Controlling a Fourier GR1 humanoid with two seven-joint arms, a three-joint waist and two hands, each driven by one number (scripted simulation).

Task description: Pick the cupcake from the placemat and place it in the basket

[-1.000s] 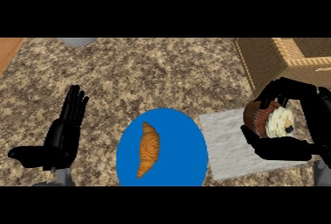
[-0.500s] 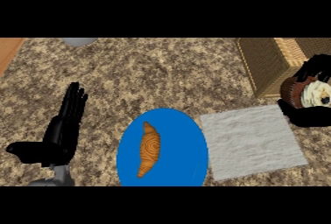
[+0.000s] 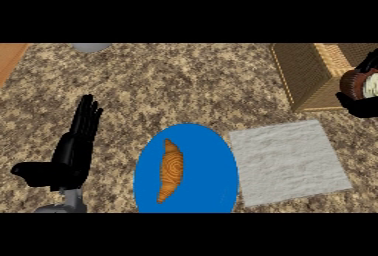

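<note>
Cupcake [image 3: 362,84] first: brown-wrappered with pale frosting, it sits at the far right edge of the head view, held in the black right hand [image 3: 363,102], whose dark fingers curl around its lower side. Only part of that hand shows; the rest is cut off by the frame. Cake and hand are just beside the near right part of the woven tan wicker basket [image 3: 303,75], over its rim area, though I cannot tell whether the cupcake is touching the basket or is above it.

Down on the speckled brown granite counter [image 3: 184,85], the pale grey rectangular cloth placemat [image 3: 288,162] lies flat, nothing on it, just below the basket and to the right of the oval blue plate [image 3: 210,165]. The mat's left edge sits right beside the plate's rim. On that plate lies a golden-brown croissant [image 3: 170,171], stretched lengthwise, one tip pointing away from the robot.

Over on the left, the black left hand [image 3: 74,150] rests open on its grey forearm, fingers straight and pointing up the view, thumb out to the left, holding nothing, well apart from the plate.

At the top edge a small grey rounded object [image 3: 91,47] peeks in, too cropped to identify. A strip of orange-brown wood [image 3: 9,60] shows in the upper left corner.
</note>
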